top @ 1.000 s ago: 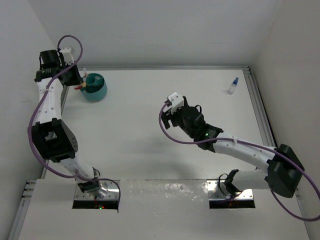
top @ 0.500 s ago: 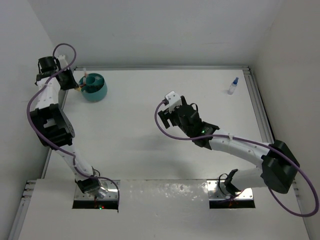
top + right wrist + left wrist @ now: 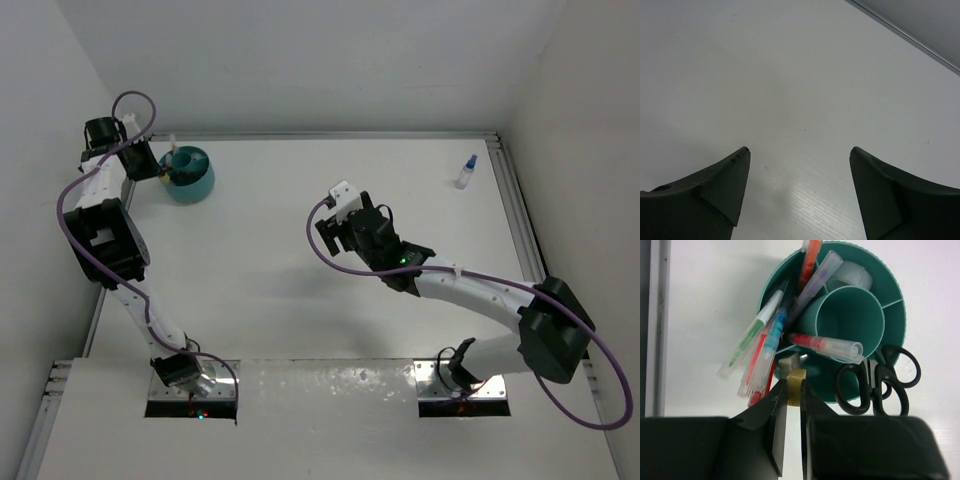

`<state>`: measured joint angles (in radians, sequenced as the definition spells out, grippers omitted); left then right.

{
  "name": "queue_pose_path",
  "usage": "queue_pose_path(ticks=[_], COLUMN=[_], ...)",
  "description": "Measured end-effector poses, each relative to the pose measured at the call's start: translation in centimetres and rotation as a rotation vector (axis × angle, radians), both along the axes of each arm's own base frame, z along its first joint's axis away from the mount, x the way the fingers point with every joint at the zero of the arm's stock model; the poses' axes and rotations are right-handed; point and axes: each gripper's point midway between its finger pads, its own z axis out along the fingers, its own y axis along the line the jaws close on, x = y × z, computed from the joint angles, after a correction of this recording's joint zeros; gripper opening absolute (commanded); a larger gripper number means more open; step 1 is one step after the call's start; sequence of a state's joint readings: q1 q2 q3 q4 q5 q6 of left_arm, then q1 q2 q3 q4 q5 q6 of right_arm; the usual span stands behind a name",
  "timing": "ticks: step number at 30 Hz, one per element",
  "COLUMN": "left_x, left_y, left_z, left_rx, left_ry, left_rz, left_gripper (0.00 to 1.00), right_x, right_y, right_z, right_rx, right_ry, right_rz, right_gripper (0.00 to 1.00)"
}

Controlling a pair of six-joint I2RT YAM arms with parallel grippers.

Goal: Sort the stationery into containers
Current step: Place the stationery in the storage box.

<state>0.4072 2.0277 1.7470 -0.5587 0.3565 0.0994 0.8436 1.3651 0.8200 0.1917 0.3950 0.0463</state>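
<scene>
While pens (image 3: pixel 764 346) crowd the pot (image 3: pixel 894 315), left gripper (image 3: pixel 792 396) pinches a tan block (image 3: pixel 796 379)

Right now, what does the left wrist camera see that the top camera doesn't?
Only the left wrist camera clearly shows the pens, black scissors, tape ring and the tan block pinched in the left hand. Only the top camera shows the little bottle and the right arm. Both show the teal pot.

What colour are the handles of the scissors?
Black. The left wrist view shows the scissors best, in the teal pot.
</scene>
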Motion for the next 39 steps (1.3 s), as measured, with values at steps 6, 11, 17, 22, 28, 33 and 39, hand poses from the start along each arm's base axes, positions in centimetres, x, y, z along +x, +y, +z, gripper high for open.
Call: queue_pose_path(ticks=[6,11,17,22,28,33,39], left_x=[0.6,1.4,1.8,1.8,1.8,1.9,1.9], left_y=[-0.7,-1.1,-1.3,-1.5,-1.7,-1.7,-2.1], left_z=[-0.1,-0.2,-1.7,-2.9,-2.9,-2.1,0.2], left_rx=[-0.025,-0.042,-0.062,-0.075,-0.077,-0.083,-0.093], left_ry=[-0.013,-0.035,-0.017,0.009,0.013,0.006,-0.031], left_rz=[-0.007,-0.007,0.001,0.003,0.002,0.008,0.013], left_gripper=[0.00,0.00,0.26,0.38,0.40,0.42,0.55], right_x=[-0.1,0.1,0.2,0.5,3.6,6.7,10.2], right_y=[-0.3,-0.4,-0.5,-1.2,-4.8,-15.5,-27.1], right_z=[-0.4,-0.3,-0.1,0.2,1.4,-1.1,-0.8], right_rx=[-0.011,-0.017,-0.018,-0.011,0.162,0.317,0.423], right_ry=[0.015,0.016,0.015,0.063,0.124,0.222,0.210], right_rz=[-0.010,-0.020,-0.030,-0.077,-0.264,-0.581,-0.917], right_gripper=[0.79,0.79,0.79,0.79,0.68,0.72,0.85])
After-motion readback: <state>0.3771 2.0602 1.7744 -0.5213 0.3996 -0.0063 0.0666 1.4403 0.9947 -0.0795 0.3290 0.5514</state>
